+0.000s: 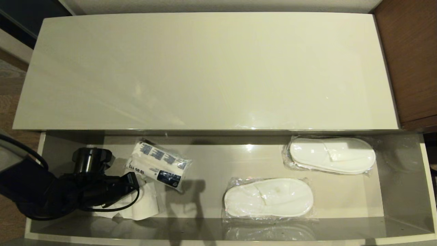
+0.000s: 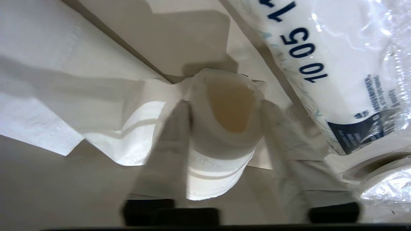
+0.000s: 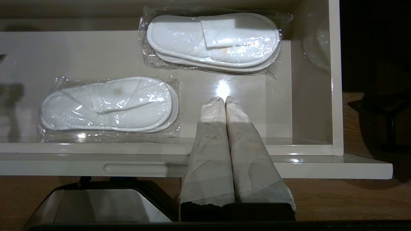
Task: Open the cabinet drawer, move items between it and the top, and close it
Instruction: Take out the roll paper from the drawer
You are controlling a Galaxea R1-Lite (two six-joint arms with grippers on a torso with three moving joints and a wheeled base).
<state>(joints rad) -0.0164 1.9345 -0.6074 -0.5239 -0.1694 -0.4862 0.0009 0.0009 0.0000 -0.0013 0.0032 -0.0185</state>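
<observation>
Where drawer [image 1: 403, 191] widens (rightward): floor with a dark object on it.

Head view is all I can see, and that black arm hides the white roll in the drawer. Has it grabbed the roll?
Observer: It looks so. In the left wrist view, the left gripper has a finger against each side of the paper roll.
Visitor: Where's the other arm?
Observer: The right gripper is shut, fingertips together, over the front of the cabinet drawer, towards its right end.
Visitor: Does the drawer have a handle?
Observer: The right wrist view shows only a slim slot in its front edge.
</observation>
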